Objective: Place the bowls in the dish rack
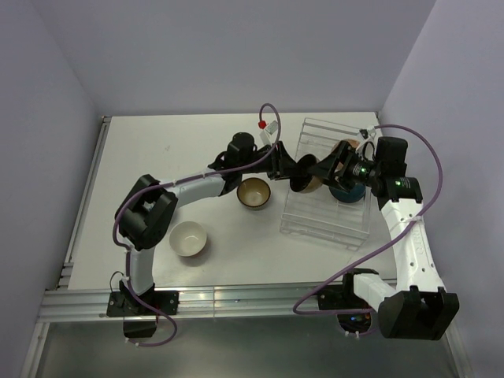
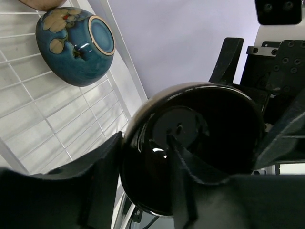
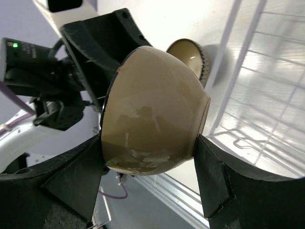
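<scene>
A bowl, black inside (image 2: 214, 124) and tan outside (image 3: 152, 105), hangs on its side over the left edge of the clear dish rack (image 1: 327, 216); it also shows in the top view (image 1: 303, 183). My left gripper (image 1: 293, 175) (image 2: 143, 157) is opening around its wall, one finger inside and one outside. My right gripper (image 1: 321, 175) (image 3: 150, 152) is shut across it, from rim to foot. A dark blue bowl (image 1: 346, 191) (image 2: 76, 43) lies in the rack (image 2: 47, 119), with a tan bowl (image 1: 350, 146) behind it.
A tan-inside bowl (image 1: 253, 193) (image 3: 188, 55) stands on the table just left of the rack (image 3: 267, 95). A cream-white bowl (image 1: 189, 239) sits at the near left. A red-capped tag (image 1: 262, 124) is on the left arm's cable.
</scene>
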`<move>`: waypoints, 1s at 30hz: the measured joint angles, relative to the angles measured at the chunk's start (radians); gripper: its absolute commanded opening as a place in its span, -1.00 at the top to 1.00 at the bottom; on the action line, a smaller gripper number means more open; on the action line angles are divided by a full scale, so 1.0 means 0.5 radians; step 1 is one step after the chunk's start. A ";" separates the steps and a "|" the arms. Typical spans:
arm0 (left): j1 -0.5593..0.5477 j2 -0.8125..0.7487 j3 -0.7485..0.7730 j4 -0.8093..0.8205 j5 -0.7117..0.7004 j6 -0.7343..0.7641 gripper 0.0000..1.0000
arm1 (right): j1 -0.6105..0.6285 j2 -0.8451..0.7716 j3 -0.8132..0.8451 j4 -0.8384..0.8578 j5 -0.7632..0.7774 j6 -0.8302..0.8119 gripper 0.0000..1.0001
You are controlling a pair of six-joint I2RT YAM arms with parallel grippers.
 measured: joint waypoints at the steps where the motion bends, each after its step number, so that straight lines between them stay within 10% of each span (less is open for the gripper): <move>1: 0.001 0.000 0.005 -0.008 0.002 0.008 -0.05 | 0.000 0.000 0.003 -0.016 0.027 -0.014 1.00; 14: 0.086 -0.011 0.008 -0.269 0.002 0.175 -0.61 | 0.000 -0.006 0.105 -0.290 0.359 -0.262 1.00; 16: 0.117 -0.033 0.015 -0.392 -0.005 0.281 -0.98 | 0.000 -0.008 0.108 -0.342 0.435 -0.328 1.00; 30: 0.391 -0.340 0.304 -1.250 -0.254 0.739 -0.99 | 0.060 0.098 0.124 -0.712 1.105 -0.764 1.00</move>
